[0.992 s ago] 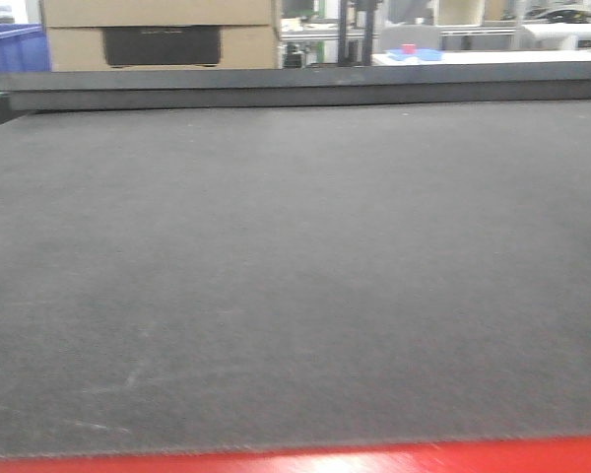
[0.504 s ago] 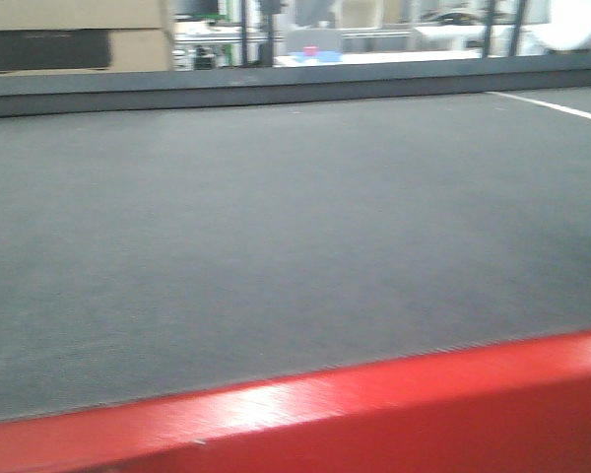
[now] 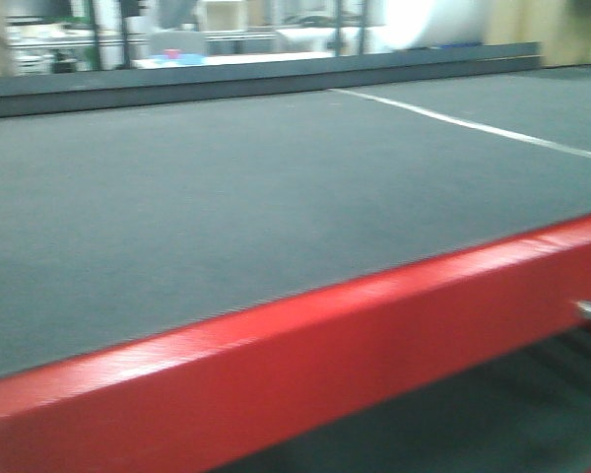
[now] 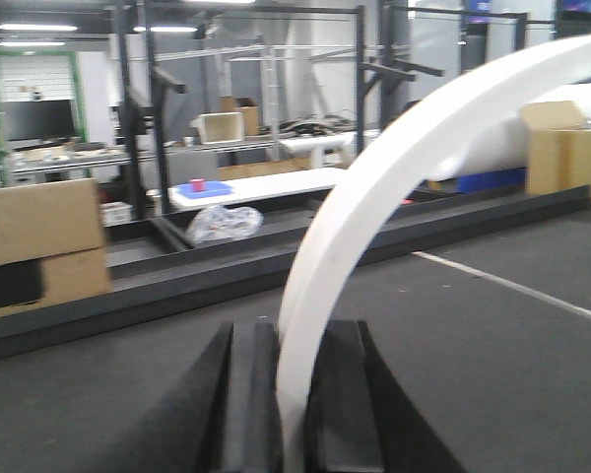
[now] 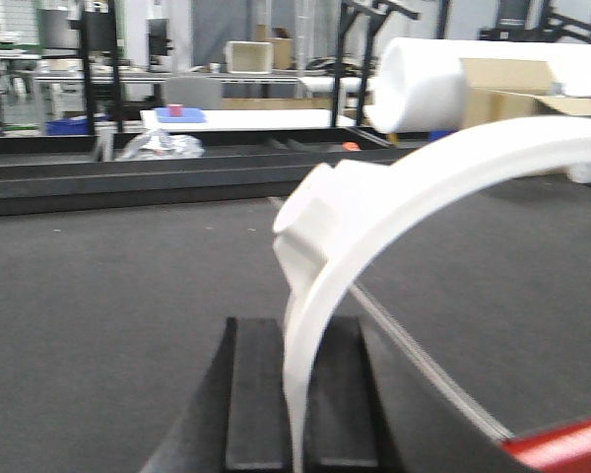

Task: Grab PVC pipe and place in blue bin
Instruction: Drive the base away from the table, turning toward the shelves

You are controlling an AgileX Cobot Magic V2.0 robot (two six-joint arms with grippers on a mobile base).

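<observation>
Front view: only the bench, dark grey mat (image 3: 177, 207) on top, glossy red front edge (image 3: 325, 340), thin white line (image 3: 473, 126) running over the mat twd the far R corner. No arms, pipe or bin here, and it's all a bit blurred. L wrist view: L gripper (image 4: 295, 340) hangs above the mat, its black fingers (image 4: 246, 404) holding no pipe, a white arched strap sweeping up & out at top R, so the far end is out of shot. Beyond the bench's far edge sit cardboard boxes (image 4: 39, 222) and sth blue (image 4: 483, 180) under a white roll; can't tell if that's the blue bin. R wrist view: R gripper (image 5: 295, 340) likewise, fingers (image 5: 256, 394) pinching a PVC pipe (image 5: 424, 182), same white arch w/ a raised lump near its lower end. The red edge peeks in at bottom R. I'd say the grab is done for the R arm only, piece up off the bench. What's left is the carry & drop, and no bin is surely in sight. Writing/brands: none legible, as box faces & bkgd are too soft.
</observation>
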